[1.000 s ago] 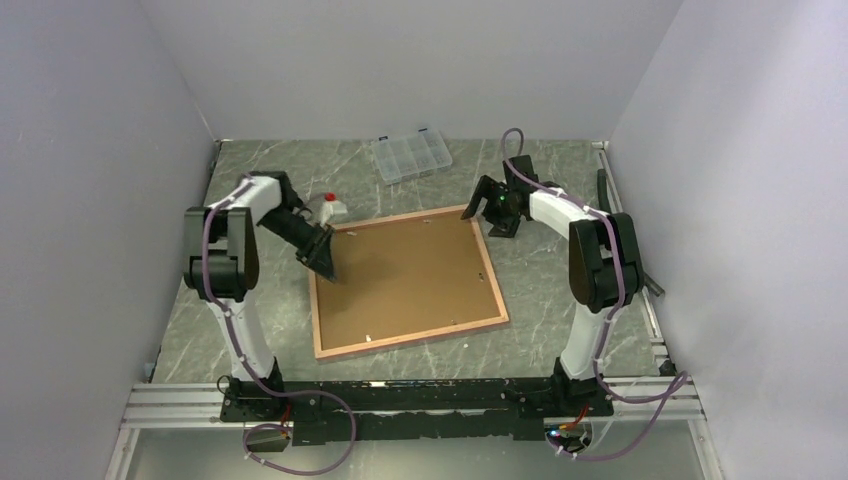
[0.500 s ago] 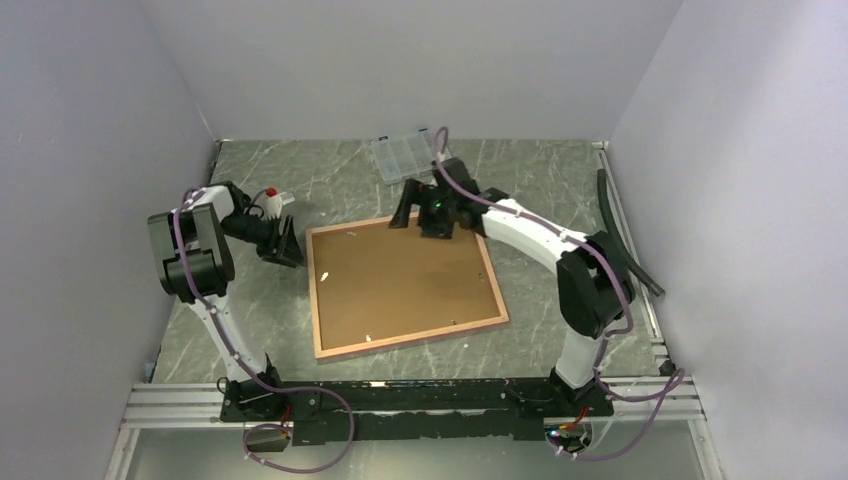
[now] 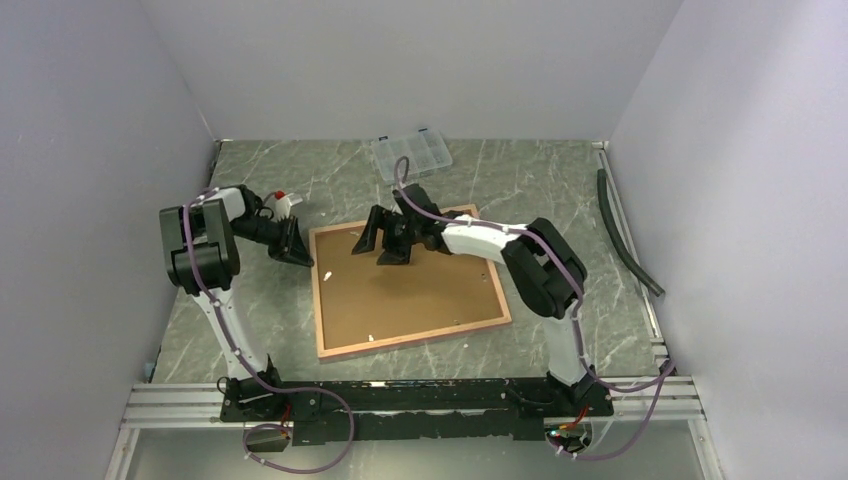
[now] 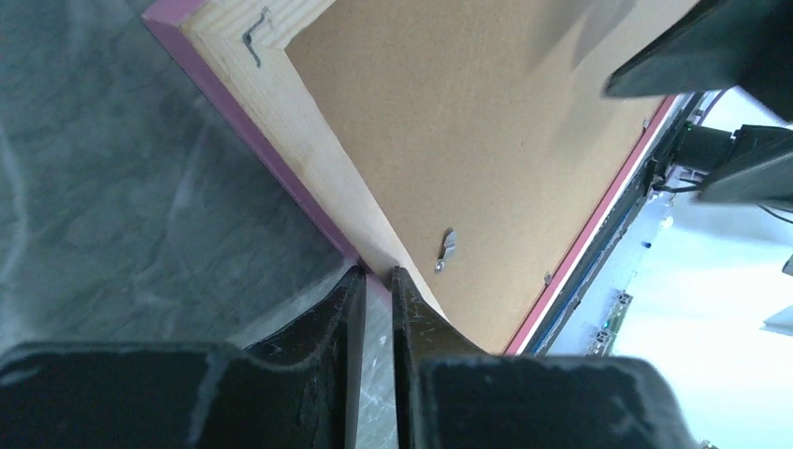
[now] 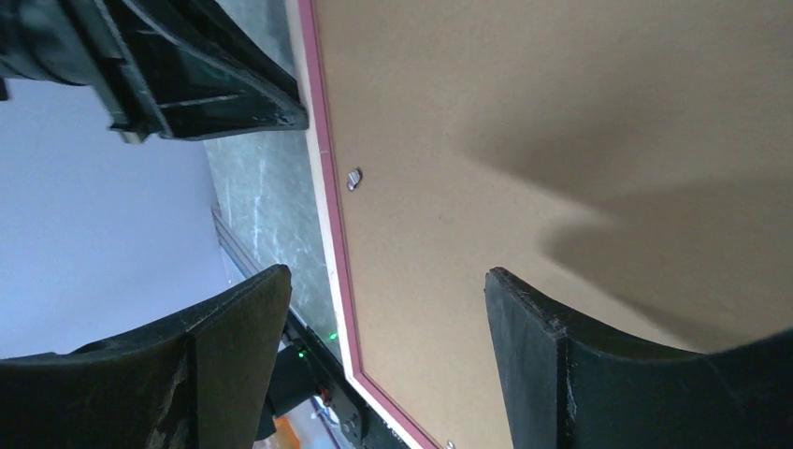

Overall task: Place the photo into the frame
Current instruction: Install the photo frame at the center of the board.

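Note:
The frame lies face down on the table, its brown backing board up. The photo is hidden. My left gripper sits at the frame's left edge near the far corner. In the left wrist view the left gripper is almost shut, and the frame's pink rim runs in between its tips. A metal clip lies on the board just beyond. My right gripper hovers open over the board's far left part. In the right wrist view the right gripper holds nothing, with the frame's rim below.
A clear compartment box stands at the back of the table. A white part with a red top is fixed to the left arm's wrist. A black hose lies along the right side. Walls close in the table on three sides.
The right gripper swung left from the frame's far right corner to over the board's far left part. The left gripper drew back off the board to the frame's left edge and closed.

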### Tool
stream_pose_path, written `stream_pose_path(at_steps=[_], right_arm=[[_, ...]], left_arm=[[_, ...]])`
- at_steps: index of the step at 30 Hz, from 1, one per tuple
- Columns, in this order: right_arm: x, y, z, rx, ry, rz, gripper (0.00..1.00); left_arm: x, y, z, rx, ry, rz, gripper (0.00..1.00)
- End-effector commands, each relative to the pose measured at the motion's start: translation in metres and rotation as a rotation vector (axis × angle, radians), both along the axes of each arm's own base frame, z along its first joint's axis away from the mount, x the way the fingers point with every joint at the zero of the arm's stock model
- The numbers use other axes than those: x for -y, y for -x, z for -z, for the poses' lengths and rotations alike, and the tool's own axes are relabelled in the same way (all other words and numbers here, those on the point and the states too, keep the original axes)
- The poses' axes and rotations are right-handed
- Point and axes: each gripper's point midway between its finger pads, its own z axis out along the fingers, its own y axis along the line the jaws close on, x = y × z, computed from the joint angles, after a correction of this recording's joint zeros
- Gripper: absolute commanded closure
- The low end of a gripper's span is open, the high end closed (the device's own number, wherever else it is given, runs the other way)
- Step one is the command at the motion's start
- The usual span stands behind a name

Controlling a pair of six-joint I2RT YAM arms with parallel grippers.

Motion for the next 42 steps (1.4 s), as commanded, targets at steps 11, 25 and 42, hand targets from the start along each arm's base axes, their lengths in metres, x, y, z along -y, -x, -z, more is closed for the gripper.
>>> stream_pose_path(at_steps=[11,25,42], right_arm=[[-0.029,0.018,0.002,-0.050,-0.076,-0.066,0.23],[-0.048,0.036,0.019,-0.127,-0.062,-0.153,0.27],[-0.060,0.035,0.028,-0.158,-0.065,-0.171,0.29]], left_arm=[[0.063,0.010,0.010,-0.020,0.036,0.113,0.86],[0.065,0.006,0.011,-0.011,0.019,0.099,0.88],[0.064,0.005,0.009,0.003,0.014,0.101,0.90]])
